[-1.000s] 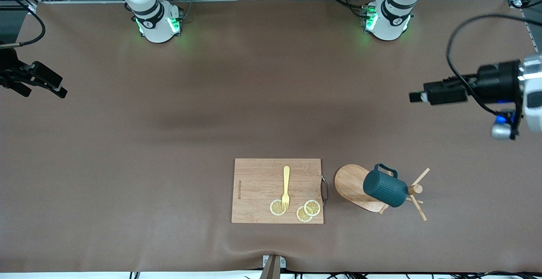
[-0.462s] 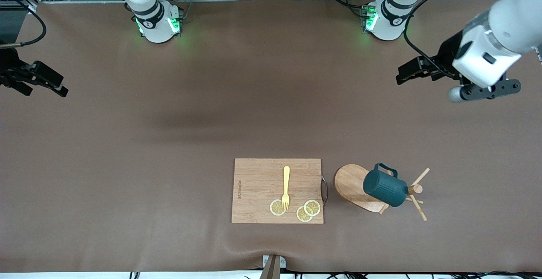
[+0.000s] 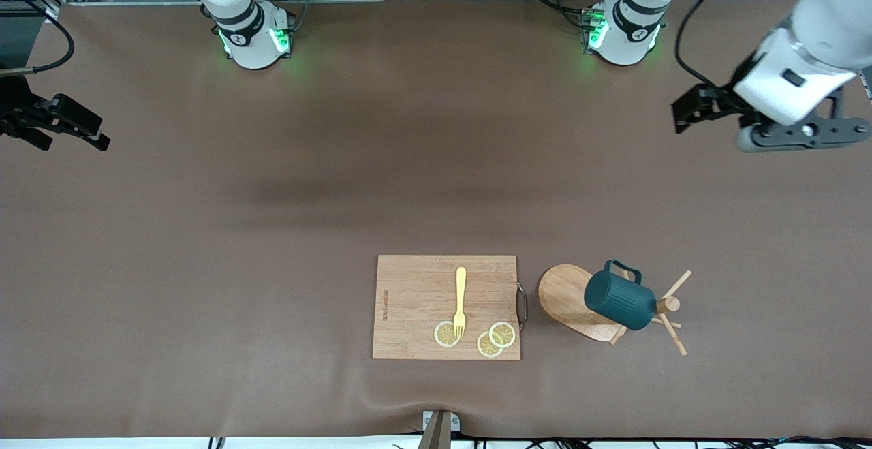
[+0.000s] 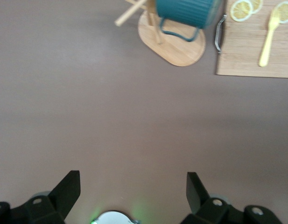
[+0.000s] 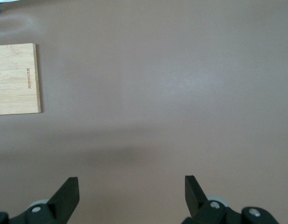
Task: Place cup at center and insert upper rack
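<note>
Two claws hang spread and empty over bare table: the left claw up in the air well apart from the cup, which seemingly hangs on the upper rack; the right claw waits at its end.

Brown table, covered edge to edge with a matte mat. Directly on it: wooden cutting board, nearer the front camera than table centre, metal handle toward the left arm's end. Just beside that handle, not touching: mug tree standing upright (oval base flat on the table, post and pegs above it). Both robot bases bolted at the table edge farthest from the front camera, green lights on.
</note>
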Robot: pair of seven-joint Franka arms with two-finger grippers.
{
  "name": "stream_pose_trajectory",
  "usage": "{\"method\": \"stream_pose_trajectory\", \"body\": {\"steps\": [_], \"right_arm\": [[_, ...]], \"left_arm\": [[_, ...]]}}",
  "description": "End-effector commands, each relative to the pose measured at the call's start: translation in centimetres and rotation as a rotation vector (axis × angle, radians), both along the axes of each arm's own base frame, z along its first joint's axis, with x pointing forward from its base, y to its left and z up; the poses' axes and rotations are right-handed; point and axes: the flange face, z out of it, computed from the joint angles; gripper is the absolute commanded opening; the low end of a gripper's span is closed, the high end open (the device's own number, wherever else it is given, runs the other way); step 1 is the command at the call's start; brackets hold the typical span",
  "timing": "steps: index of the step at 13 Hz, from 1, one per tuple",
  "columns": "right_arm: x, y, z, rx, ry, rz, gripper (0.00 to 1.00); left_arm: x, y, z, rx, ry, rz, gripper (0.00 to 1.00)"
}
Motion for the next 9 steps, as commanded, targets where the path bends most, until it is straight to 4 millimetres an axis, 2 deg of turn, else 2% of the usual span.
{"method": "stream_pose_trajectory", "body": {"steps": [1, 6, 9], "right_arm": [[-0.3, -0.2, 0.5, 0.017, -0.002, 0.01, 1.0], [0.1, 0.0, 0.5, 0.016, -0.021, 0.014, 1.0], [0.3, 0.1, 0.6, 0.015, -0.036, 0.015, 1.0]], "left_arm": [[-3.3, 0.4, -1.4, 0.021, -0.062, -0.015, 1.0], [-4.4, 0.9, -1.1, 0.023, -0.08, -0.009, 1.0], [-5.3, 2.6, -1.7, 0.022, -0.091, 0.0, 1.0]]}}
